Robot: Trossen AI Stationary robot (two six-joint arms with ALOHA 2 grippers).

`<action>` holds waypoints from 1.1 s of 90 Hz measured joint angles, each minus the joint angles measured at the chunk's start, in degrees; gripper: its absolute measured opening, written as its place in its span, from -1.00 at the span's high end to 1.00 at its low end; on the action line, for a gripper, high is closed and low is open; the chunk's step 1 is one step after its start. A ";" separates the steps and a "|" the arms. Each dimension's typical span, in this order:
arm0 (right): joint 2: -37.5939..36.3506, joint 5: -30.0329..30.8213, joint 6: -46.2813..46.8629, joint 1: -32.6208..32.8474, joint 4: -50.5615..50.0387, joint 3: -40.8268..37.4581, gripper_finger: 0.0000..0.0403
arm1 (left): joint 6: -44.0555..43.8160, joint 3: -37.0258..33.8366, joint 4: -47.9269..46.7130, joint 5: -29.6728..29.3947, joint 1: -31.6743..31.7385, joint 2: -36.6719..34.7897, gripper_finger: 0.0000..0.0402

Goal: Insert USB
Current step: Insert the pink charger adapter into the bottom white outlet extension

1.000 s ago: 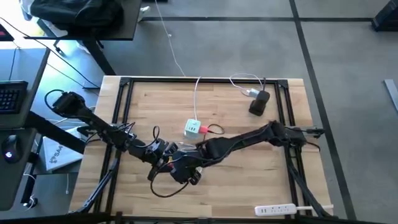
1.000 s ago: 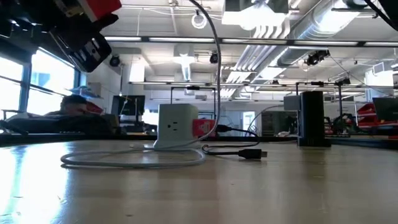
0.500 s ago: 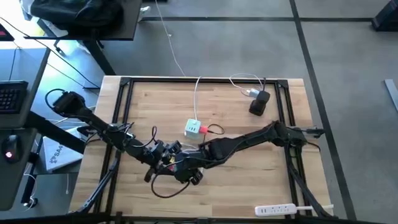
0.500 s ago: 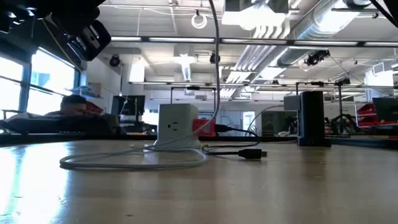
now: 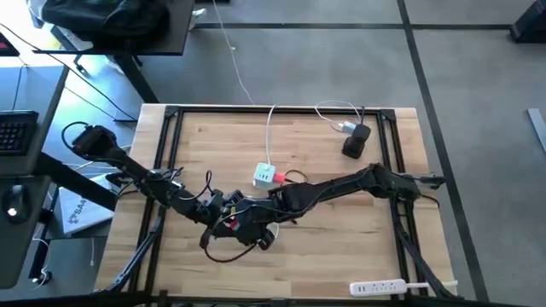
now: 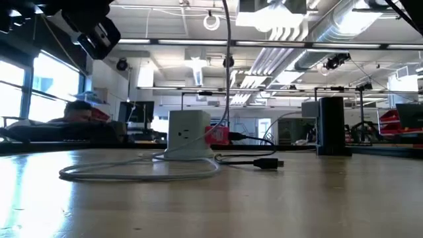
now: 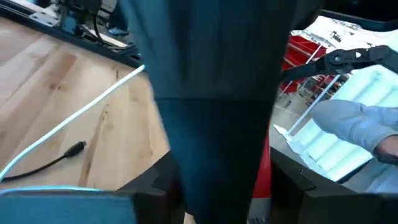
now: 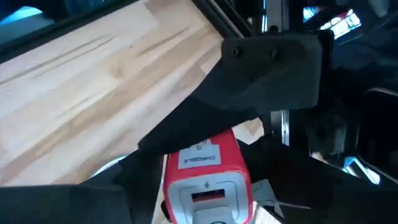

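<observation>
Over the wooden counter (image 5: pixel 333 251), the left arm (image 5: pixel 128 166) and the right arm (image 5: pixel 341 186) meet near the front middle, and their dark links hide most of what happens there. From above, the left tool (image 5: pixel 227 215) and the right tool (image 5: pixel 254 228) merge into one dark knot, so it cannot be told whether either is clenched or released. The middle of the left wrist view is filled by a blurred dark shape. The right wrist view shows a red block (image 8: pixel 205 177) with a printed label and a slot, hemmed in by dark parts; which tool grasps it, if either does, cannot be made out. At table height only a dark arm part (image 6: pixel 92 30) shows, cut off at the upper edge. The white charger cube (image 5: pixel 264 176) stands near the middle of the counter, apart from both tools. The USB (image 5: pixel 278 177), a small red-pink plug, sits touching the side of the cube that faces the right arm. Its thin black cable runs to a dark plug (image 6: pixel 268 162) lying flat near the cube. A white cable (image 6: pixel 132 173) loops on the counter in front of the cube. Compared with half a second ago, the knot of tools has shifted slightly toward the left arm's side and away from the front edge, while the cube and the USB have not moved.
</observation>
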 joint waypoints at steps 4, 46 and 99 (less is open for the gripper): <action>0.00 0.00 -0.31 0.00 -0.07 0.00 0.04 | 0.01 0.00 0.02 0.05 -0.01 0.00 0.38; -0.07 4.52 5.83 1.12 -5.74 2.01 0.47 | 6.58 -0.11 2.01 -2.41 -0.01 0.11 0.18; -2.87 -2.17 43.37 4.94 -35.53 4.83 0.47 | 23.69 -0.09 1.83 -14.31 -0.88 0.15 -0.06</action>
